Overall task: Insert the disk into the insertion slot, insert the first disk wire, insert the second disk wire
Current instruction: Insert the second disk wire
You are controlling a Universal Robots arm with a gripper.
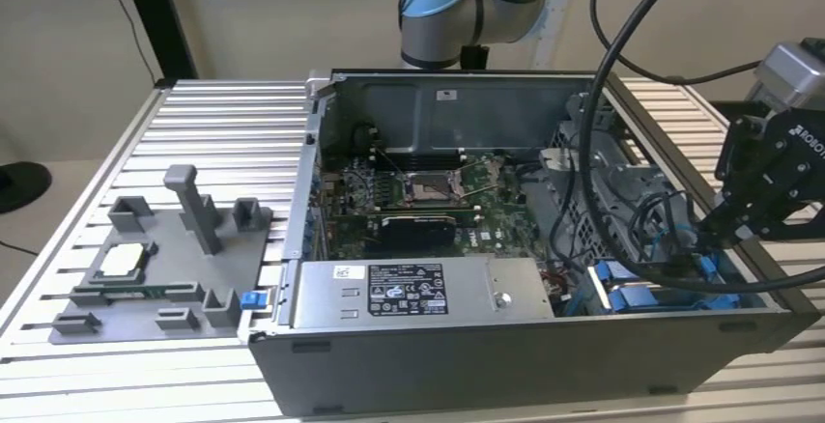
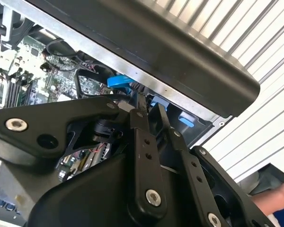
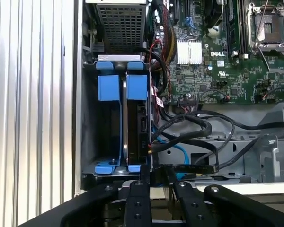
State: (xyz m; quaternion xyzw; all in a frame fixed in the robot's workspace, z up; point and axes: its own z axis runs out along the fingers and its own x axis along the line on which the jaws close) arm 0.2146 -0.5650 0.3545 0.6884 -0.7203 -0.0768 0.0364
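Observation:
The disk stands on edge in the insertion slot of the drive bay, its blue frame beside a second blue frame. In the exterior view the blue frames sit at the case's near right corner. My gripper hovers at the bay's end by the case wall, just past the disk's end, and it also appears in the exterior view. Its fingers stand close together and parallel, with nothing seen between them. Black wires and a blue wire lie loose next to the disk.
The open computer case lies on a ribbed metal table. A grey power supply box with a label sits left of the bay, the motherboard behind it. A grey fixture stands at the exterior view's left. A person's hand is near the gripper.

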